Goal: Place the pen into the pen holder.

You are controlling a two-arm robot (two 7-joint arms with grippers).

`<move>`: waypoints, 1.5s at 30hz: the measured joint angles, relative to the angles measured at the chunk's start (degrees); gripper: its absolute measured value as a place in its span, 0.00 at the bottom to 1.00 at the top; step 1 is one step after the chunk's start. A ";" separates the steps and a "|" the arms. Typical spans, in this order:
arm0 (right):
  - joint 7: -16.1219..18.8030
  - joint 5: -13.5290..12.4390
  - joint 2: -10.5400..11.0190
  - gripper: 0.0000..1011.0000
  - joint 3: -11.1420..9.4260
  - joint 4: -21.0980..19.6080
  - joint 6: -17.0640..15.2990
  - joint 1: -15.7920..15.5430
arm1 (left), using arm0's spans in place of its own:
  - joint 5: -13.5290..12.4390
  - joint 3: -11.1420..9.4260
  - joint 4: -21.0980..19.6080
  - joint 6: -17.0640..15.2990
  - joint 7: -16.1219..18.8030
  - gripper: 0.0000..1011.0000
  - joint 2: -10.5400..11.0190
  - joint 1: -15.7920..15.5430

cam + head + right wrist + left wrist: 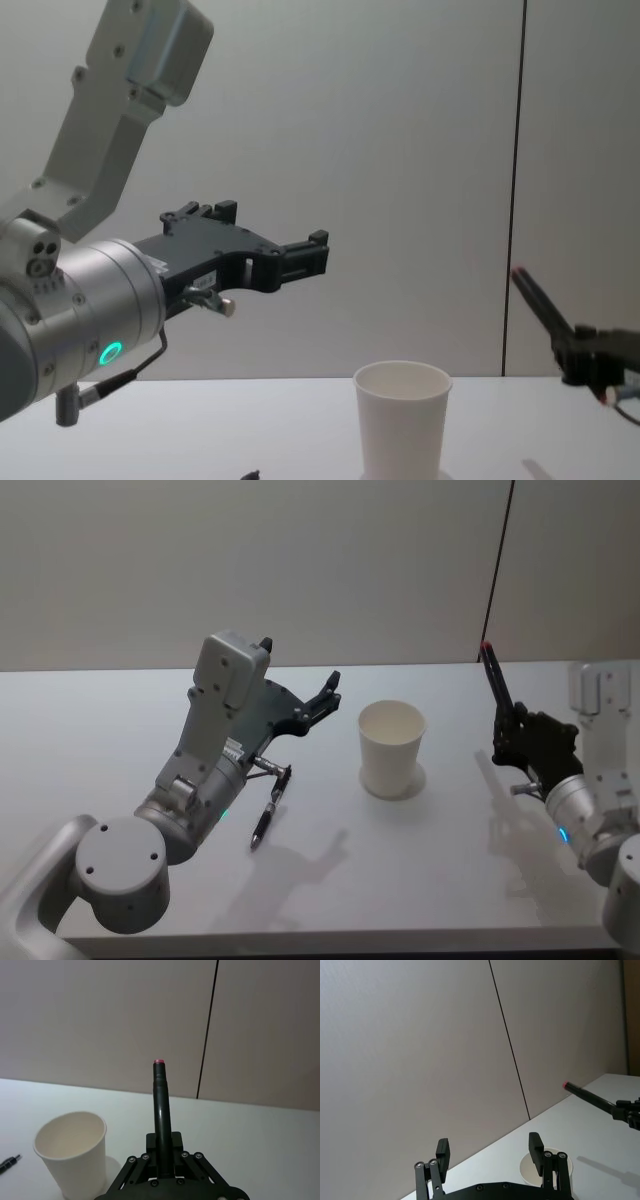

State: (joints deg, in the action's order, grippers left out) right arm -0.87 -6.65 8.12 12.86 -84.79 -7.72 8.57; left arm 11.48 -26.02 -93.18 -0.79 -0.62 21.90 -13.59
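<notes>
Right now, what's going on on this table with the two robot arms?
The right gripper is shut on a black pen with a red end, held up in the air to the right of the white paper cup, not yet over it. The left gripper hangs open on the cup's other side, with a second pen lying on the table below its arm.

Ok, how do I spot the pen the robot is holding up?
On the white table, find the white paper cup in the middle. On the robot's right of it, the right gripper is shut on a black pen that sticks up, tilted. It has a red end, while the other pen lies flat on the table, on the side of the open left gripper.
</notes>
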 joint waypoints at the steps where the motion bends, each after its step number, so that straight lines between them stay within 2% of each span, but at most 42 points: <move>1: 0.13 0.08 0.01 0.16 -0.01 0.00 0.75 -0.02 | 0.00 0.00 0.00 0.00 0.00 0.99 0.00 0.00; 8: 2.07 0.89 0.01 0.16 0.00 0.73 8.53 0.04 | 0.00 0.00 0.00 0.00 0.00 0.99 0.00 0.00; 12: 3.04 1.15 -0.08 0.16 0.08 1.55 11.72 0.32 | 0.00 0.00 0.00 0.00 0.00 0.99 0.00 0.00; 15: 4.67 1.39 -0.33 0.16 0.20 2.92 16.46 0.94 | 0.00 0.00 0.00 0.00 0.00 0.99 0.00 0.00; 18: 5.75 1.47 -0.56 0.16 0.31 3.95 19.05 1.44 | 0.00 0.00 0.00 0.00 0.00 0.99 0.00 0.00; 21: 7.93 1.51 -1.17 0.16 0.58 6.47 23.78 2.80 | 0.00 0.00 0.00 0.00 0.00 0.99 0.00 0.00; 30: 12.38 2.22 -3.52 0.16 1.56 15.25 33.03 7.86 | 0.00 0.00 0.00 0.00 -0.01 0.99 0.00 0.00; 38: 14.15 3.70 -5.26 0.16 2.24 22.51 37.68 11.81 | 0.00 0.00 0.00 0.00 0.00 0.99 0.00 0.00; 45: 14.68 4.91 -6.42 0.16 2.60 28.21 39.95 14.62 | 0.00 0.00 0.00 0.00 0.00 0.99 0.00 0.00</move>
State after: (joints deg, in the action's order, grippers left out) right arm 13.82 -1.74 1.70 15.46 -56.59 32.23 23.19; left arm 11.48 -26.02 -93.18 -0.79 -0.63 21.89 -13.59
